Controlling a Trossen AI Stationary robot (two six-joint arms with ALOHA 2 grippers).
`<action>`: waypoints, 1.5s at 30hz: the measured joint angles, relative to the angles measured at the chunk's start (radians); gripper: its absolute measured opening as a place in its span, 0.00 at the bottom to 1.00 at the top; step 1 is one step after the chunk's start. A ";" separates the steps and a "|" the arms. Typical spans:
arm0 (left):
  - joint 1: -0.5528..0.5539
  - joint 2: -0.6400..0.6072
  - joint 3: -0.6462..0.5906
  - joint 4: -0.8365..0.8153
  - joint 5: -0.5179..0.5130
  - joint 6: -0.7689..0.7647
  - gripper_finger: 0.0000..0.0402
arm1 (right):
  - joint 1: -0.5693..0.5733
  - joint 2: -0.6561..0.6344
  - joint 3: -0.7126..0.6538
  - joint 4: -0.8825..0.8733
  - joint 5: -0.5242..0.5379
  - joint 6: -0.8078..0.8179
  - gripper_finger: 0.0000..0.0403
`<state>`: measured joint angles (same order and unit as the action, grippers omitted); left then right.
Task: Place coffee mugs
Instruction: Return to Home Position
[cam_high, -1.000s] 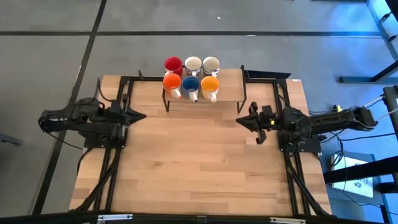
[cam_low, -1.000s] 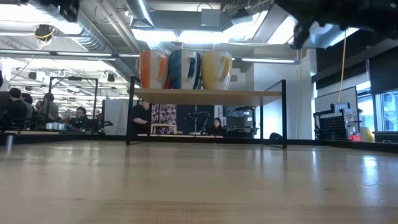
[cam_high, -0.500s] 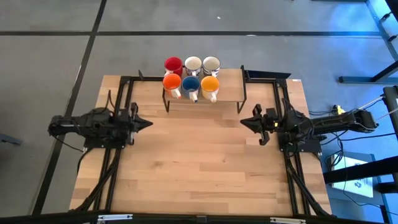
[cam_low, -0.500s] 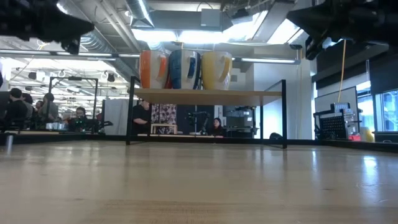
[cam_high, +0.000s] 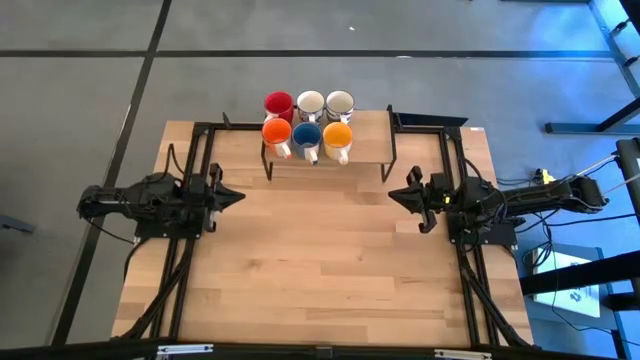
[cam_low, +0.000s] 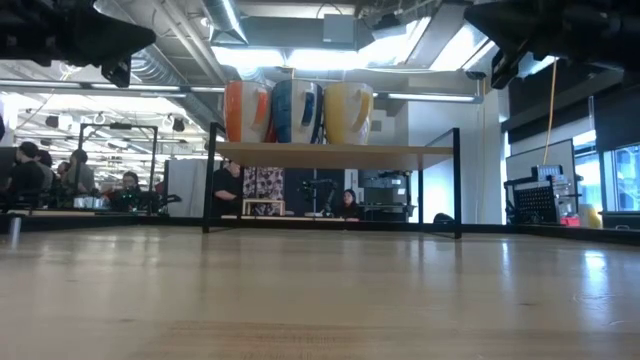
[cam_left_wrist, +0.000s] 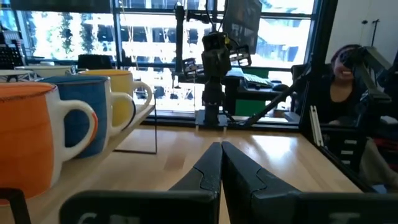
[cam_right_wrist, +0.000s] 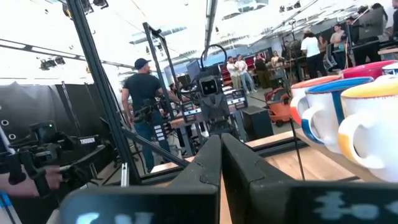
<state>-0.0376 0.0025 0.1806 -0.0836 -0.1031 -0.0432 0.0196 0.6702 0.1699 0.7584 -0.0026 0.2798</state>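
Observation:
Six mugs stand upright on a small raised shelf (cam_high: 370, 150) at the table's far edge. The back row is a red mug (cam_high: 278, 103) and two white mugs (cam_high: 310, 102) (cam_high: 340, 102). The front row is an orange-red mug (cam_high: 276, 131), a blue mug (cam_high: 306, 134) and a yellow-orange mug (cam_high: 338, 134). My left gripper (cam_high: 238, 196) hovers shut left of the shelf and nearer than it, pointing toward the table's right; its own view shows it as (cam_left_wrist: 220, 144). My right gripper (cam_high: 392, 196) hovers shut opposite, pointing left, seen as (cam_right_wrist: 219, 135). Neither touches anything.
Black frame rails (cam_high: 200, 150) run along the table's left, right and far sides, and the shelf stands on thin black legs (cam_low: 457, 180). Bare wooden table top (cam_high: 320, 260) lies between the arms and toward the near edge. People (cam_right_wrist: 142, 93) stand in the room beyond.
My left gripper has come down and moved toward the table's right and slightly toward the near edge, then settled. My right gripper has dropped a little and drawn back slightly toward the right edge. Both have stayed shut, and the mugs have not moved.

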 joint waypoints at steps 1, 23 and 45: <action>0.000 0.000 0.000 -0.001 0.000 0.000 0.01 | 0.000 0.000 0.000 0.003 -0.001 0.000 0.01; 0.000 0.000 0.000 -0.005 0.000 0.001 0.01 | 0.000 0.001 0.000 0.003 -0.008 -0.014 0.01; 0.000 0.000 0.000 -0.005 0.000 0.001 0.01 | 0.000 0.001 0.000 0.002 -0.008 -0.024 0.01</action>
<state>-0.0380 0.0029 0.1806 -0.0887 -0.1028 -0.0425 0.0196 0.6712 0.1699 0.7605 -0.0105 0.2558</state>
